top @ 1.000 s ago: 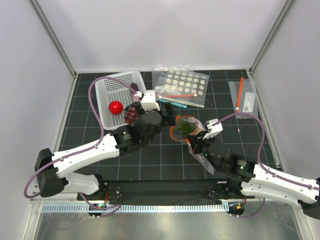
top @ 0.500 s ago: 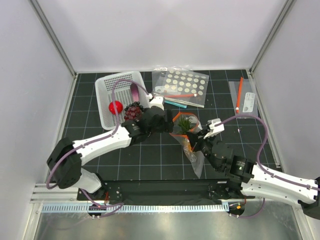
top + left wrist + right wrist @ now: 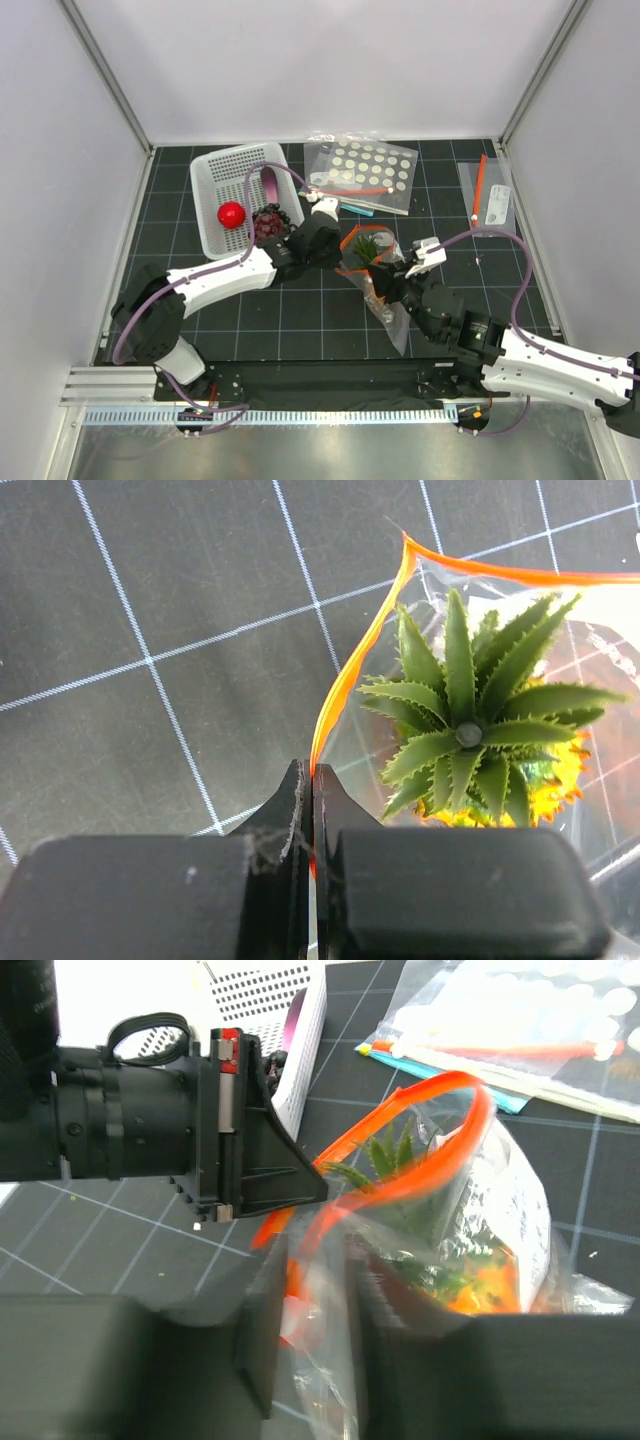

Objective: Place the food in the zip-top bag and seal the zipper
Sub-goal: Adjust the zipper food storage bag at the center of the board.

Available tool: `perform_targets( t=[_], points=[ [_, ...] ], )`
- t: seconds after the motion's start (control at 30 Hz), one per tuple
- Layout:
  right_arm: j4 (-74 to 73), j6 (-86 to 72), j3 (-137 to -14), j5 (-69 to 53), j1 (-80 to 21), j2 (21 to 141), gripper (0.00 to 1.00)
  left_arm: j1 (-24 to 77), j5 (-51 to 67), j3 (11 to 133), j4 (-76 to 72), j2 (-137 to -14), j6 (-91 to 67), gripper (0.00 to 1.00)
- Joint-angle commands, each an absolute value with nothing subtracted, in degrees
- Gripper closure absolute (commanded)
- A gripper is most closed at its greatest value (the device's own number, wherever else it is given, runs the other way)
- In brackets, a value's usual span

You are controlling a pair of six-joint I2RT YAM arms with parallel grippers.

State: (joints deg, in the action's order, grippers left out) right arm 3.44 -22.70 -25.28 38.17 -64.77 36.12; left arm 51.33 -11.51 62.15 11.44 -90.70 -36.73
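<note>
Nearer now: left fingers [image 3: 290, 810] shut on zipper [image 3: 345, 690]; grip of right fingers [image 3: 255, 1340] unclear. Bag [image 3: 520, 1210] floppy, slippery: hold by zipper.

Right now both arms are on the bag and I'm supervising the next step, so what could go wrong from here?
The left gripper pinches only the thin zipper strip, so it may slip out. With the right gripper also on the bag, the apple and grapes lie in the basket; releasing to fetch them could collapse the mouth. The pineapple leaves stand near the mouth and may snag the seal.
</note>
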Motion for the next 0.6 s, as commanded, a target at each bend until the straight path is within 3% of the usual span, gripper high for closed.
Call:
perform_targets(
  t=[0.0,0.1,0.3,0.57],
  points=[
    [5.63,-22.06,-25.75,39.72,-64.86,34.46,0.60,50.98,-12.21,62.67,10.72,-86.40,-34.98,1.00],
    [-2.24,-22.58,-28.29,43.57,-64.86,34.80,0.49,50.98,-13.88,61.79,10.28,-84.29,-34.63,1.00],
    [-19.12,-25.66,-39.36,49.83,-64.86,38.14,0.44,51.06,-14.15,61.08,9.76,-82.71,-34.01,1.00],
    [-28.12,-25.31,-51.76,54.14,-64.86,47.88,0.36,50.98,-12.75,61.08,9.05,-82.62,-33.05,1.00]
  ],
)
